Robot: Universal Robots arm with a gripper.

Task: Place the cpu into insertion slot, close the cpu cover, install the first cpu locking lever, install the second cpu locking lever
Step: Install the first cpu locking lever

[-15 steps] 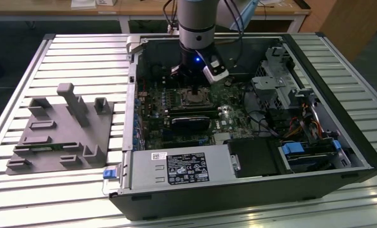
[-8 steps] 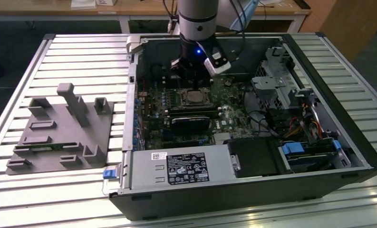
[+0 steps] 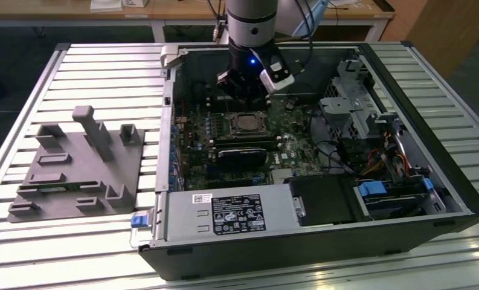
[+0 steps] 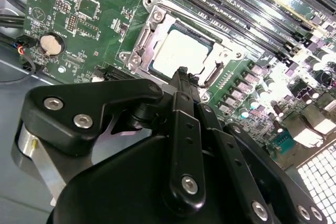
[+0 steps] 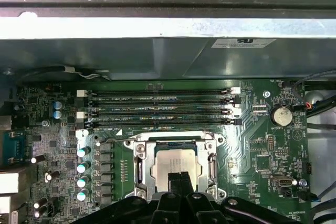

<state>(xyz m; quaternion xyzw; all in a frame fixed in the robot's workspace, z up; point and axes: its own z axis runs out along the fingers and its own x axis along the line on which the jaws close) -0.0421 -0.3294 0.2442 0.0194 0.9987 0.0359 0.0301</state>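
Slatted metal table under the exterior view carries two things: one open computer case lying on its side, and one grey holder block beside it, toward the table edge on the exterior view's left. My one arm reaches down into the case near its far wall. That view also gives me the power supply box along the case's near wall.

Closer in, the first wrist view shows the green circuit board with one square slot. One processor chip is seated in it, and the silver cover lies flat around the chip. The gripper hangs over the chip's edge with its two black fingers pressed together. I see nothing between them.

From that view I count four long memory slots side by side just beyond the square slot, and a column of four silver-topped capacitors next to it. One coin battery shows in both wrist views. The second wrist view adds the gripper's black linkage up close.
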